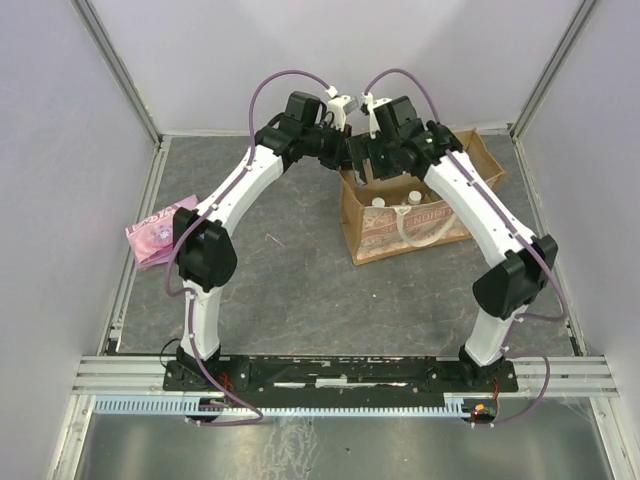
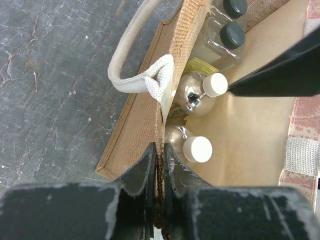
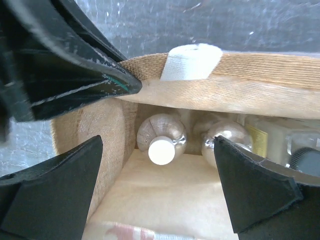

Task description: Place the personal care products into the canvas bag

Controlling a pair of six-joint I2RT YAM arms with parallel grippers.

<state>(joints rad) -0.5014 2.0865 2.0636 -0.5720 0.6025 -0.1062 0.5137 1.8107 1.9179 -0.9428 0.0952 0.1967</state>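
Inside canvas bag (image 1: 375, 235): four bottles (image 2: 197, 97) | left gripper (image 2: 159, 151) pinching its rim | right gripper (image 3: 159, 150) spread wide above them

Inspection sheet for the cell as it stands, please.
Surface: grey mat, mottled.
Job's things: canvas bag upright, mouth open; two silvery bottles and two clear bottles inside it.
Clutter: pink packet at the mat's left edge.
Grippers: left hand shut on the bag's rim; right hand open above the bottles.
Cables: purple cables loop off both arms; no snag seen.
Surroundings: pale walls, metal frame rail; nothing else seen.
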